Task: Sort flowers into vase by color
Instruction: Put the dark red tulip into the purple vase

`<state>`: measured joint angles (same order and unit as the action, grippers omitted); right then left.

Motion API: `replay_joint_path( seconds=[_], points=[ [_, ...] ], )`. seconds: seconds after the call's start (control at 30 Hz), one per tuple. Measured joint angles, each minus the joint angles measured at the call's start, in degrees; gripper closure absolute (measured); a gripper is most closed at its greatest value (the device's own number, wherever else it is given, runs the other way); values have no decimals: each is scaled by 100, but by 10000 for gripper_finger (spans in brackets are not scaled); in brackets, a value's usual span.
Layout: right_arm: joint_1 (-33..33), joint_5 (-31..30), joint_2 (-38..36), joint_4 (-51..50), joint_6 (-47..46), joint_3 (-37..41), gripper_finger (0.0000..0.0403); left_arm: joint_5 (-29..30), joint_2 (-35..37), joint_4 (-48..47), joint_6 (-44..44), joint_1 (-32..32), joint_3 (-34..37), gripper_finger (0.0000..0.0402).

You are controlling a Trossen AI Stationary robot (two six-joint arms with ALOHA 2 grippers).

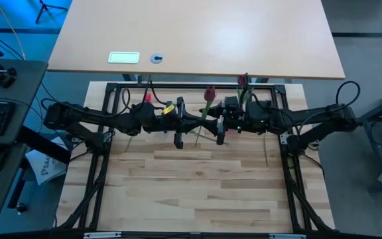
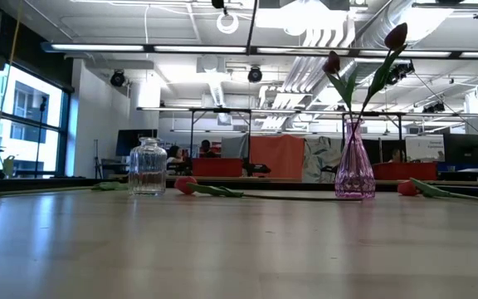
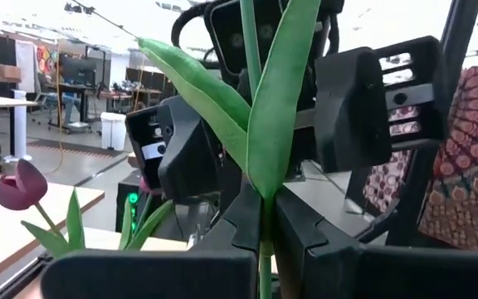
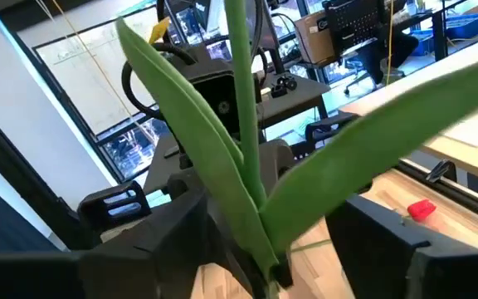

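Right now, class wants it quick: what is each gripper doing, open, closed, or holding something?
Left gripper: closed on the flower stem.
Right gripper: around the same stem, fingers apart; grip cannot be told.

Two tulips (image 2: 363, 75) in vase (image 2: 355, 170), jar (image 2: 148, 166) to its left.

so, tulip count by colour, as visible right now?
Maroon tulips: 3. Two stand in the pink vase, and one is held by the left gripper.
Red tulips: 3, lying on the table.
Total: 6 heads in view.
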<state>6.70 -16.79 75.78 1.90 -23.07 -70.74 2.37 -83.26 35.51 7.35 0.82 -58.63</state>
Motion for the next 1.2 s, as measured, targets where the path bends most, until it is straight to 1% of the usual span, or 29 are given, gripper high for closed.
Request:
replay_joint_path(
  seconds=[0.13, 0.4, 0.53, 0.7, 0.8, 0.87, 0.93, 0.97, 1.1, 1.2],
  points=[
    [2, 17, 37, 98, 54, 0, 205, 4, -65, 26, -8, 0, -2, 401],
    [2, 13, -36, 78, 111, 0, 291, 43, -35, 31, -13, -4, 0, 401],
    [2, 26, -42, 54, 109, 0, 324, 104, -31, 50, -11, -4, 0, 401],
    [2, 62, -45, 58, 126, 0, 335, 118, -31, 67, -11, -4, 0, 401],
    [2, 117, -45, 85, 307, 0, 340, 118, -31, 78, -11, -2, 0, 401],
    [2, 126, -45, 82, 380, 0, 356, 118, -31, 70, -11, -2, 0, 400],
    [0, 152, -45, 63, 472, 0, 384, 116, -31, 29, -23, 0, 0, 396],
    [-2, 207, -56, 51, 536, 0, 392, 111, -29, 5, -65, 0, 0, 393],
    [-2, 272, -141, -87, 580, 1, 394, 116, -27, -77, -136, -2, 0, 379],
    [-4, 260, -342, -330, 668, 4, 398, 174, 23, -428, 136, -81, 0, 364]
  ],
)
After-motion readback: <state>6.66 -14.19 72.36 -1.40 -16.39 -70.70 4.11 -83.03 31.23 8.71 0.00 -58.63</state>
